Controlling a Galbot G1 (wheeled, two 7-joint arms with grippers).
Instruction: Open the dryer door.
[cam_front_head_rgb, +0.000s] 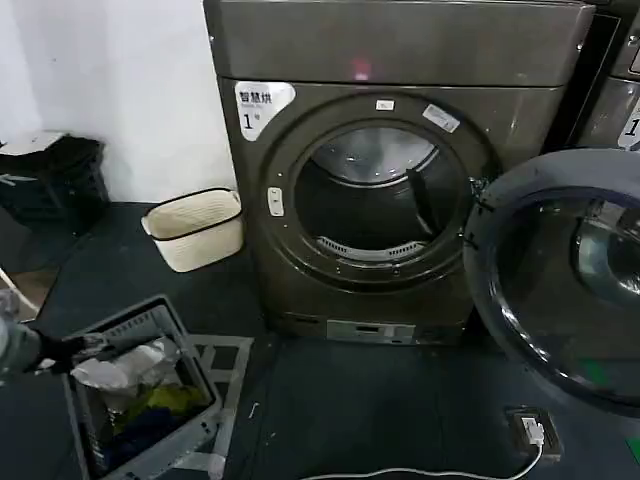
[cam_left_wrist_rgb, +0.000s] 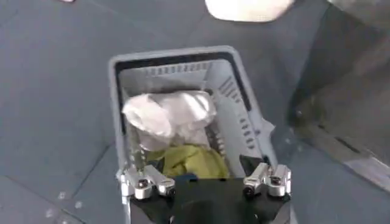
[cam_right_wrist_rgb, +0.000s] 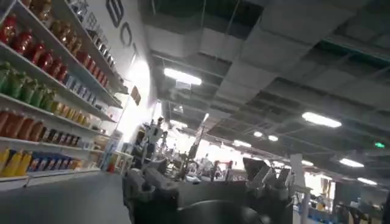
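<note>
One dark floor (cam_front_head_rgb: 400, 400), white wall (cam_front_head_rgb: 130, 90) behind.

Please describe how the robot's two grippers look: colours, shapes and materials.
The left gripper has a black body and two silver metal finger blocks with dark round screws. The right gripper is dark grey to black, with two angular, blocky fingers above a rounded black body. I see no cables or markings on either.

dryer door (cam_front_head_rgb: 560, 275) cut off at right edge, left gripper (cam_front_head_rgb: 70, 350) blurred, laundry basket (cam_front_head_rgb: 150, 400) cut off below
</note>
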